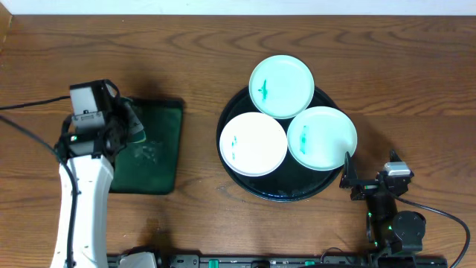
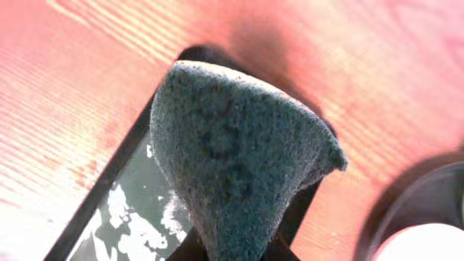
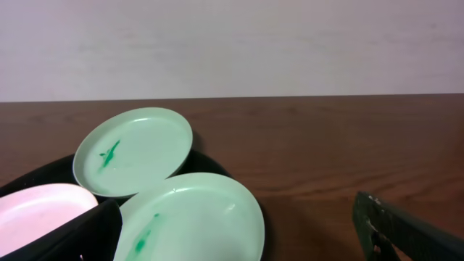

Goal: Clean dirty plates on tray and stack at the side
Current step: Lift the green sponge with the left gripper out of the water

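Note:
Three dirty plates lie on the round black tray [image 1: 290, 192]: a mint one at the back [image 1: 281, 86], a white one at the left [image 1: 253, 144] and a mint one at the right [image 1: 322, 138], each with a small green smear. My left gripper [image 1: 132, 123] hovers over a dark green rectangular tray [image 1: 160, 160], shut on a dark green scouring sponge [image 2: 239, 152] that fills the left wrist view. My right gripper [image 1: 368, 173] stands open at the black tray's right front rim. In its view, the nearest mint plate [image 3: 192, 217] lies beside its left finger.
The green rectangular tray [image 2: 123, 210] has pale wet patches on its floor. The black tray's rim [image 2: 413, 196] and a white plate [image 2: 428, 246] show at the lower right of the left wrist view. Bare wooden table lies between the two trays and behind them.

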Tool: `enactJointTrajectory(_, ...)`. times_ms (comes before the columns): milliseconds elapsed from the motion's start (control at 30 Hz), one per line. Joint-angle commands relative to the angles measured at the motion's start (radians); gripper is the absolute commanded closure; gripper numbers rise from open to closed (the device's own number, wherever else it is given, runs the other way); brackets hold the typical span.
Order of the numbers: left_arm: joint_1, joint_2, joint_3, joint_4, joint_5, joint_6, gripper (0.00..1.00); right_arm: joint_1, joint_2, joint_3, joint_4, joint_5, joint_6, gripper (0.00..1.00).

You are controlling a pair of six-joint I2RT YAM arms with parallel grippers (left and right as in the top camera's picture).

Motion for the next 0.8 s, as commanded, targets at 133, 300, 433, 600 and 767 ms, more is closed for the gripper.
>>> enactJointTrajectory(133, 0.003, 0.161, -0.085, 0.055, -0.060, -0.014, 0.93, 0.009, -0.005, -0.001, -0.004, 0.002, -0.011, 0.01)
enactJointTrajectory(300, 0.003, 0.224, -0.058, 0.009, -0.056, -0.014, 0.93, 0.009, -0.005, -0.001, -0.004, 0.002, -0.011, 0.01)
enactJointTrajectory(433, 0.003, 0.129, 0.043, -0.104, -0.054, -0.014, 0.93, 0.009, -0.005, -0.001, -0.004, 0.002, -0.011, 0.01)
enactJointTrajectory(600, 0.002, -0.072, 0.098, -0.134, 0.061, -0.014, 0.93, 0.009, -0.005, -0.001, -0.004, 0.002, -0.011, 0.01)
enactJointTrajectory(767, 0.002, -0.173, 0.053, -0.135, 0.071, -0.013, 0.93, 0.009, -0.005, -0.001, 0.019, 0.022, -0.022, 0.01)
